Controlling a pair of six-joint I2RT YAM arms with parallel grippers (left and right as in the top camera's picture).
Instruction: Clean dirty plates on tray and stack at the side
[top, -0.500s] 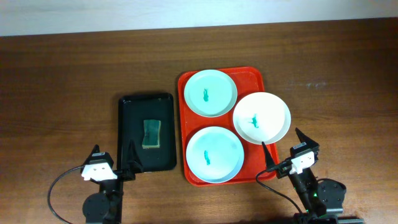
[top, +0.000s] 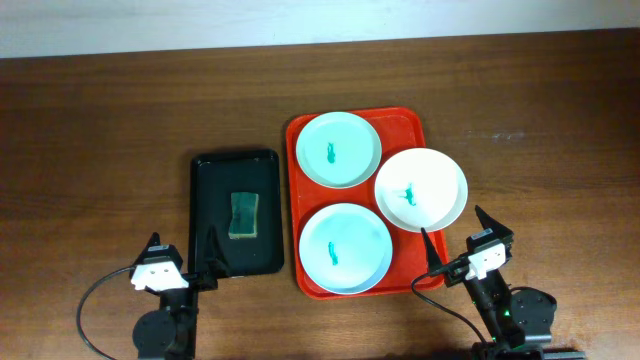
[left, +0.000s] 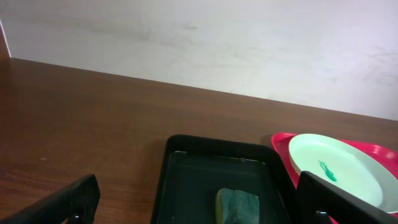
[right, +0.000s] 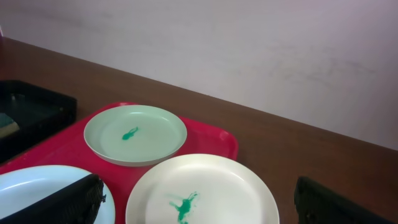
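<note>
Nothing had changed over the last half second: both arms sat where they had been at the near edge of the tabletop (top: 120, 120), and no plate had shifted. I took that to mean the cleaning had not yet begun.

The red tray (top: 410, 125) lay right of centre with all three plates on it. The far mint plate (top: 338, 150) sat at the back. The near mint plate (top: 345, 248) sat at the front. The white plate (top: 420, 190) lay between them on the right, overhanging the tray's right rim. Each plate carried a teal smear (top: 331, 153) at its centre, so none had been wiped, and none was stacked at the side.

The left tool (top: 183, 242) stood with its fingers wide apart, empty and touching nothing, at the near end of the black tray (top: 210, 180). The green sponge (top: 243, 215) lay in that tray, ahead of the left tool and untouched. The right tool (top: 455, 232) was likewise spread wide and empty, just beside the near edge of the white plate. Picking up the sponge looked like the likely first step.
</note>
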